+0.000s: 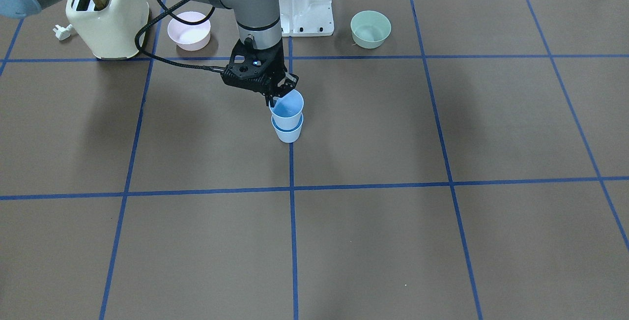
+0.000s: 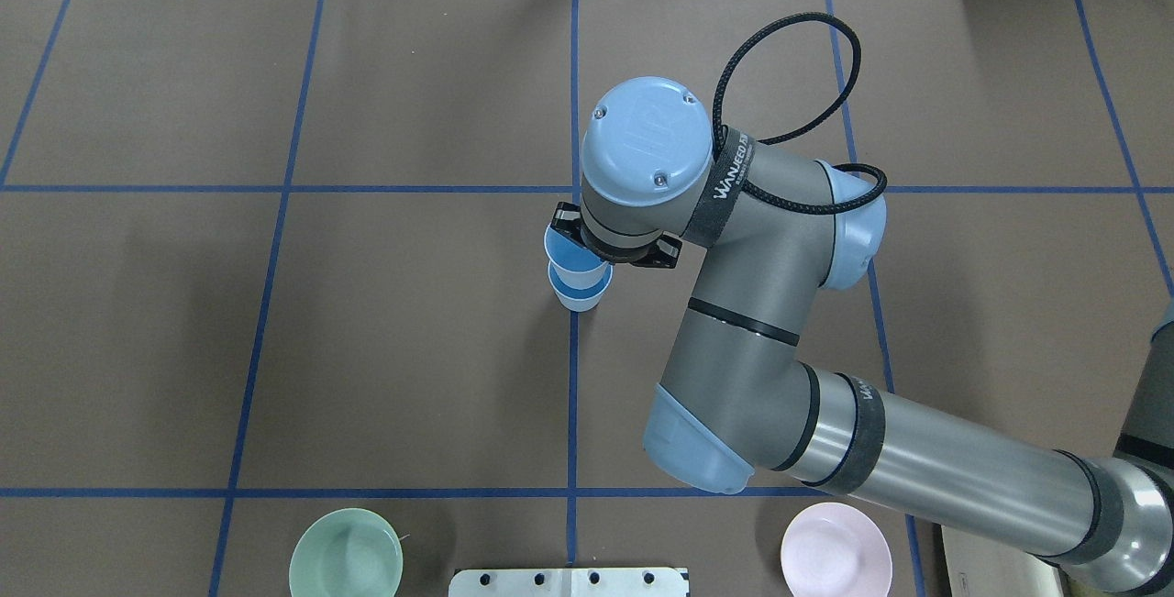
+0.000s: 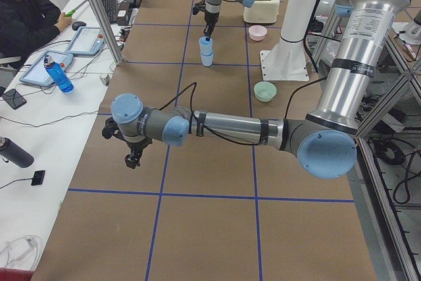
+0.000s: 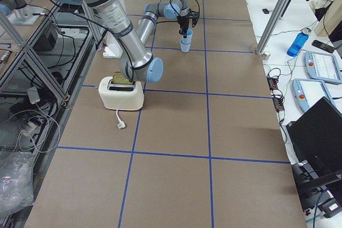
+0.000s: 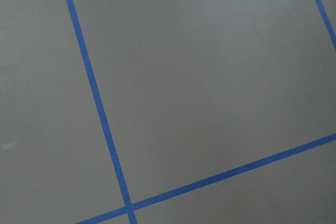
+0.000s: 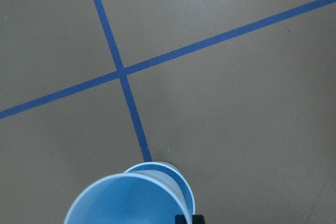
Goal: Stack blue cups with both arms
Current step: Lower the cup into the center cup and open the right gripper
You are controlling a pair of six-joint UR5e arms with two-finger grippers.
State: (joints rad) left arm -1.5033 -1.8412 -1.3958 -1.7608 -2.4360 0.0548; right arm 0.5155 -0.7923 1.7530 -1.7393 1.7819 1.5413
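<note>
Two pale blue cups stand at the table's middle. The lower cup (image 1: 287, 132) stands upright on a blue tape line. The upper cup (image 1: 289, 107) is tilted, with its bottom inside the lower one. My right gripper (image 1: 273, 100) is shut on the upper cup's rim from above. Both cups also show in the overhead view, the upper cup (image 2: 567, 255) over the lower cup (image 2: 580, 294). The right wrist view shows the upper cup's mouth (image 6: 126, 203). My left gripper (image 3: 133, 159) hangs over bare table far from the cups; I cannot tell if it is open or shut.
A cream toaster (image 1: 108, 20), a pink bowl (image 1: 189, 30), a mint-green bowl (image 1: 370, 28) and the white pedestal (image 1: 307, 10) stand along the robot's side. A side bench with tablets, a blue bottle (image 3: 59, 75) and an operator (image 3: 26, 11) lies past the far edge.
</note>
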